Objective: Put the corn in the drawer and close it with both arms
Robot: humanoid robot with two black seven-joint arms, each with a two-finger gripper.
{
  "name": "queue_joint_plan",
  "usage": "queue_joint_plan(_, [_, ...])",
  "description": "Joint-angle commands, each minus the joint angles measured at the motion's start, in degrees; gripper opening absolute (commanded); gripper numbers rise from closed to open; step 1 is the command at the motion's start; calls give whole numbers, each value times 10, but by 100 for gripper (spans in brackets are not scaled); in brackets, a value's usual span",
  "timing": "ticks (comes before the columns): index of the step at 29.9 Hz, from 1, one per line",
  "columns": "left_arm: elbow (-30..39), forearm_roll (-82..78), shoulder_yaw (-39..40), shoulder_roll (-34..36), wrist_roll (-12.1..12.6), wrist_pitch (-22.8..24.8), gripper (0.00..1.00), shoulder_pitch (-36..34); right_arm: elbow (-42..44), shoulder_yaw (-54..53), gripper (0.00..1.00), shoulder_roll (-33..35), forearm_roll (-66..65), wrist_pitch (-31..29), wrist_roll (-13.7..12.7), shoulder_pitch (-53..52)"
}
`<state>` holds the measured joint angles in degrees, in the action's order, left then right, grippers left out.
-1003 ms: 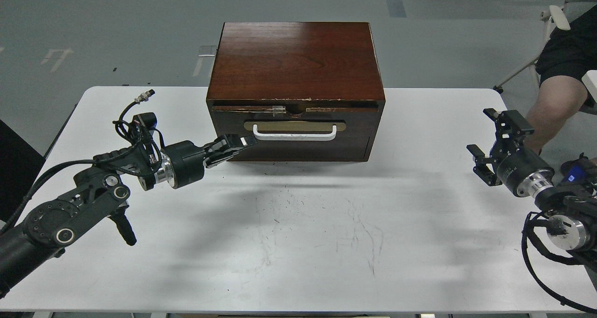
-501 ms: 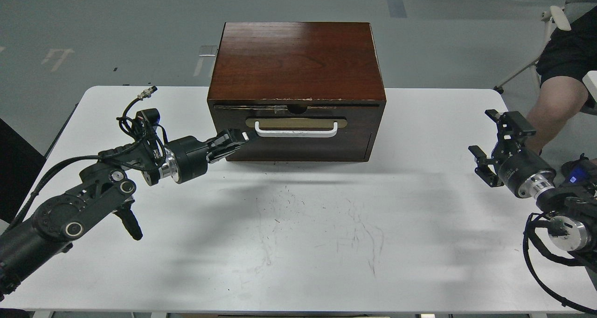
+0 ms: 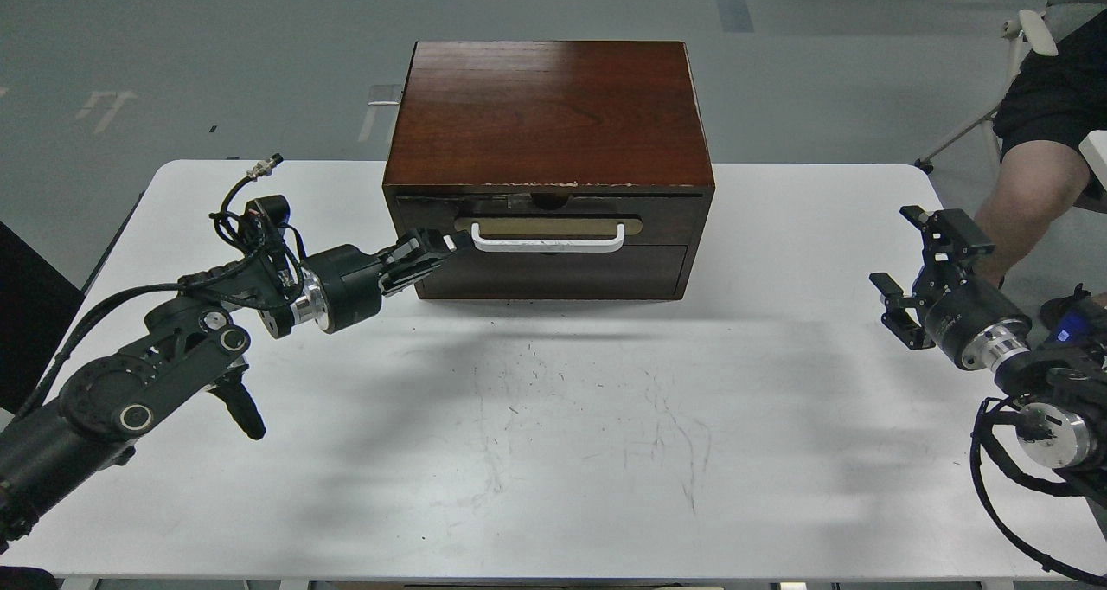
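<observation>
The drawer [image 3: 666,220] sits pushed in, flush with the front of the dark wood cabinet [image 3: 549,105]; its tan plate and white bar handle [image 3: 547,242] face me. My left gripper [image 3: 448,246] is shut and its tips press against the drawer front at the left end of the handle. My right gripper [image 3: 918,263] is open and empty, well to the right of the cabinet above the table. The corn is hidden from view.
The white table [image 3: 553,417] carries only the cabinet. A plain dark panel [image 3: 562,272] lies below the drawer. A seated person's leg [image 3: 1029,201] and a chair are at the far right, beyond the table edge.
The drawer has slid from slightly open to flush with the cabinet. My left gripper has moved forward with it, pressing on the drawer front. The right arm has barely moved.
</observation>
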<state>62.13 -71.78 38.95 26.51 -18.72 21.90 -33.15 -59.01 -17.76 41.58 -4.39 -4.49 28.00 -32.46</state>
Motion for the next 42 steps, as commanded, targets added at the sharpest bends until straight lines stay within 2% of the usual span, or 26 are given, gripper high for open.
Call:
queue_joint_plan(1, [6,1,-4,5,-1,3,0,2,0,0,100,2,0,-1,0,0])
queue_joint_plan(3, [9,1,-4,11,-2,5,0,5,-1,-1,100,2,0,-1,0,0])
queue_joint_plan(7, [28,22,-4,42,-9,51,0,10,-1,-1,100,4,0,-1,0,0])
queue_joint_plan(8, [33,32,-4,49,-9,57,12,10,-1,-1,100,5,0,-1,0,0])
queue_joint_plan(9, [42,53,-4,63,-10,61,38,12,-1,-2,100,5,0,-1,0,0])
queue_joint_plan(10, [54,81,-4,79,-11,61,68,14,-1,-2,100,5,0,-1,0,0])
queue_joint_plan(12, [70,129,-4,106,-11,61,100,15,0,-3,100,5,0,0,0,0])
queue_joint_plan(14, [82,164,-3,123,-13,61,100,16,3,-4,100,5,0,0,0,0])
queue_joint_plan(15, [91,202,2,135,-25,61,100,19,8,-4,100,3,0,0,0,0])
queue_joint_plan(18, [96,317,6,152,-93,61,100,32,16,-7,100,1,0,0,0,0])
queue_joint_plan(27, [85,569,25,193,-93,61,100,76,28,-8,100,-12,0,0,0,-1])
queue_joint_plan(36, [-3,586,25,187,-93,61,100,127,28,-55,100,-62,0,0,0,-1])
queue_joint_plan(42, [-6,585,23,186,-93,61,100,143,28,-83,100,-84,0,0,0,-1])
